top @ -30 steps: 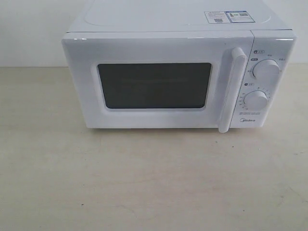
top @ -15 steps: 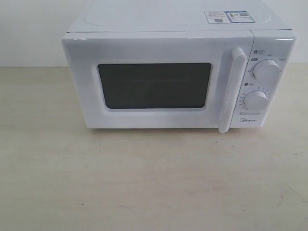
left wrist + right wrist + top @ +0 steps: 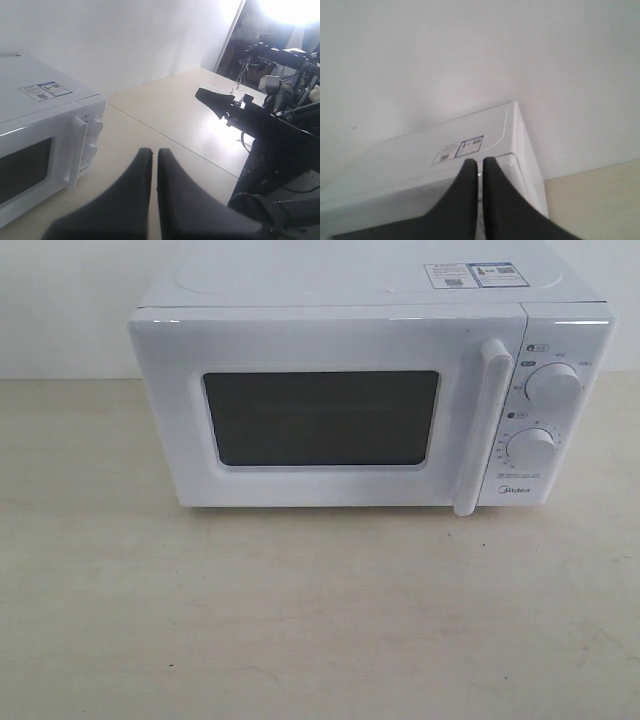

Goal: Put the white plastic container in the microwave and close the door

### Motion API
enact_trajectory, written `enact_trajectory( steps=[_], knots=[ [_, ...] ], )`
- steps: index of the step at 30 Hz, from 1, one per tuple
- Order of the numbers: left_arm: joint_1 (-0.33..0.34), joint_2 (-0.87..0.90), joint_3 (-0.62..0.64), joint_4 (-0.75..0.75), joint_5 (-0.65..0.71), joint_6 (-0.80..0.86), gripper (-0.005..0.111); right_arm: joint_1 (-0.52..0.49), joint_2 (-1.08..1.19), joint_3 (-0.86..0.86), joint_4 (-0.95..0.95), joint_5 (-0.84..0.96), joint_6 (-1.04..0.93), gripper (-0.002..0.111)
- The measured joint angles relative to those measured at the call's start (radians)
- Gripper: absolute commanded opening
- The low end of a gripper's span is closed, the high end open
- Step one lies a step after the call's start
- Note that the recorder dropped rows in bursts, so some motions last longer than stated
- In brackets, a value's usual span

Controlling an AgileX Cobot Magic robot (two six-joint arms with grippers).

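The right arm has moved a little in the last second, but the view from outside looks just the same as it did before. The microwave (image 3: pixel 370 400) sits on the table (image 3: pixel 300 620). Its door (image 3: pixel 320 410) is shut flat against the front, and the handle (image 3: pixel 483 425) stands straight up and down.

We cannot see the box in any picture. The table in front is bare, and the window (image 3: pixel 320 418) is too dark to see through (so the box may be inside, but we cannot tell).

Neither arm shows in the outside view. The left fingers (image 3: pixel 147 160) are nearly together, with only a thin gap, and they hold nothing. They hang off to one side of the microwave, well away from it. The right fingers (image 3: pixel 470 170) are also nearly together and hold nothing. They point at the top of the microwave, near the stickers (image 3: pixel 459 148).

We think the job is either done or not begun. The shut door fits both.
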Motion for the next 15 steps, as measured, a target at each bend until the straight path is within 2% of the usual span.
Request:
enact_trajectory(
  steps=[6, 9, 12, 15],
  knots=[
    [0.0, 0.0, 0.0, 0.0, 0.0, 0.0, 0.004, -0.506, -0.018, 0.0, 0.002, 0.406, -0.002, 0.0],
    [0.0, 0.0, 0.0, 0.0, 0.0, 0.0, 0.004, -0.712, -0.062, 0.0, 0.004, 0.584, -0.004, 0.0],
    [0.0, 0.0, 0.0, 0.0, 0.0, 0.0, 0.004, -0.846, -0.113, 0.002, 0.002, 0.681, -0.004, 0.0],
    [0.0, 0.0, 0.0, 0.0, 0.0, 0.0, 0.004, -0.897, -0.156, 0.035, 0.0, 0.716, 0.001, 0.0]
  ],
)
